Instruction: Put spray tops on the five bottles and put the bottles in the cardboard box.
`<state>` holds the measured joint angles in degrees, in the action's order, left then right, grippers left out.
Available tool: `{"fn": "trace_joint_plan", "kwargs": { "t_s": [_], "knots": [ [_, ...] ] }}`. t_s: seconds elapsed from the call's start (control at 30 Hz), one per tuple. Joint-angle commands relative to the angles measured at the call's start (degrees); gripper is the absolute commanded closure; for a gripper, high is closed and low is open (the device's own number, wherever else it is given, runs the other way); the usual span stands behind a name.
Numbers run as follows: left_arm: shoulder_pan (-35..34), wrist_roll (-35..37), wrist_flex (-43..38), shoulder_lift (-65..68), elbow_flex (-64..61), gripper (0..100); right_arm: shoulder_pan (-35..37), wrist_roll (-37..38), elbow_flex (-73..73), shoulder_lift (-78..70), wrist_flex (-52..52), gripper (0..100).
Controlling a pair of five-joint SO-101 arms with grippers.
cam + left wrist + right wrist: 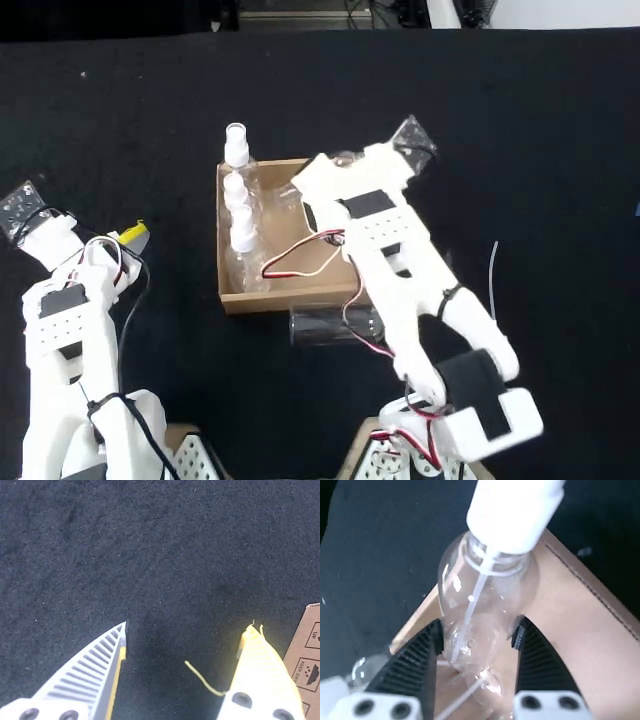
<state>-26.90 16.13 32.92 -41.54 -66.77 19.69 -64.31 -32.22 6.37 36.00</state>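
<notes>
Right jaws clamped on spray-topped bottle (485, 597), held between tips above cardboard box (290, 297) corner. Left jaws apart over table (150, 540), near box.

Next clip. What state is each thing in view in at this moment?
Left end effector: open, empty.
Right end effector: shut on the held bottle.
Held bottle: spray top on.
Cardboard box: open at the top.
Topped bottles: three, in the box.
Loose bottle: lying on its side outside the box.
</notes>
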Motion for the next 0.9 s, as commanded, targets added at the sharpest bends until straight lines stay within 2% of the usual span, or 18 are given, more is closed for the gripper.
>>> {"fn": "trace_joint_plan", "kwargs": {
  "t_s": [0.0, 0.2, 0.57, 0.67, 0.8, 0.87],
  "knots": [
    [-0.4, -0.4, -1.0, -1.2, 1.3, 66, -2.3, 5.5, 1.6, 5.1, 2.0, 91.3],
    [-0.3, -0.4, -1.0, -1.1, 1.3, 66, -3.3, 22.6, 1.5, 7.7, 3.8, 91.3],
    [-0.2, -0.4, -1.0, -1.1, 1.3, 66, -3.7, 65.5, 0.5, 8.7, 2.6, 91.3],
    [-0.1, -0.4, -1.0, -1.1, 1.3, 66, -3.5, 66.4, -3.7, 9.3, -5.0, 91.7],
    [-0.4, -0.4, -1.0, -1.0, 1.3, 66, -3.5, 67.7, -13.1, 10.8, -19.0, 99.1],
    [-0.1, -0.4, -1.0, -0.9, 1.3, 66, -3.5, 68.1, -15.1, 11.0, -21.4, 96.0]
  ]
}}
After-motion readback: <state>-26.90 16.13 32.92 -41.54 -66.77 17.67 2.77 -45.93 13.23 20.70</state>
